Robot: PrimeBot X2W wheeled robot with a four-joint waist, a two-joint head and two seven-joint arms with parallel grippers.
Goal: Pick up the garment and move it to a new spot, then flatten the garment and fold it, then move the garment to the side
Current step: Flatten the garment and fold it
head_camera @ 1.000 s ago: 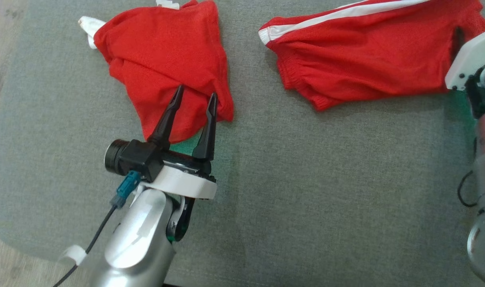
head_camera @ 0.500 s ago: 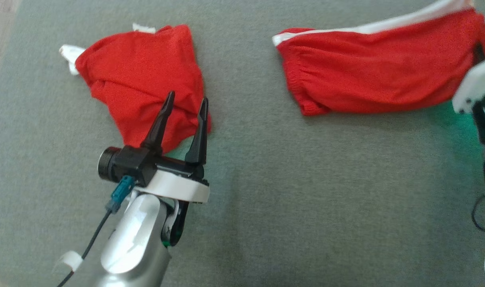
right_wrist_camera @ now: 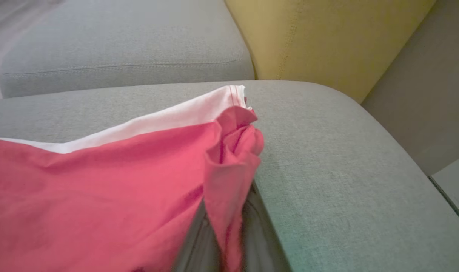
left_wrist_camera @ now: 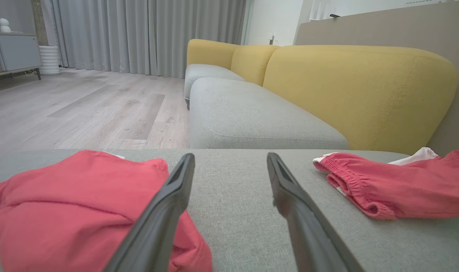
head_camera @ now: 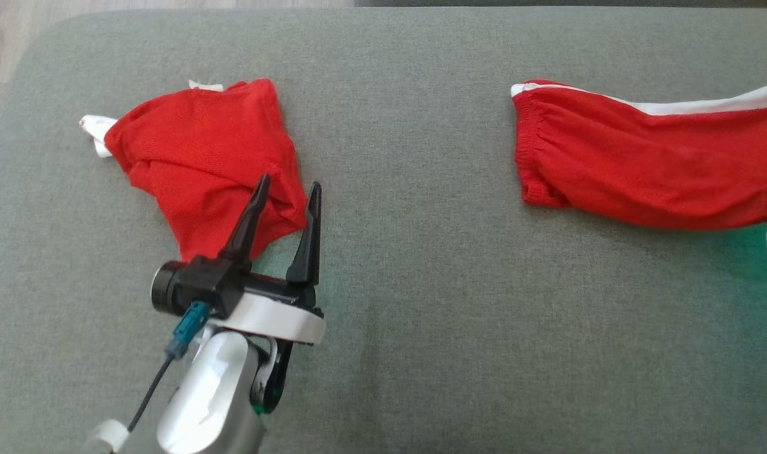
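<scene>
- Right now, the red striped garment is lying stretched across the right side of the grey cushion, with its elastic waistband end pointing toward the middle.
- The right gripper is pinching a bunched fold at that garment's far right end, its dark fingers pressing together on the cloth.
- The left gripper is hovering with its jaws wide apart and gripping nothing, its tips sitting over the near edge of a second, crumpled red garment on the cushion's left side.
- The two garments are lying well apart.
- A yellow backrest and wood floor are showing beyond the cushion.
</scene>
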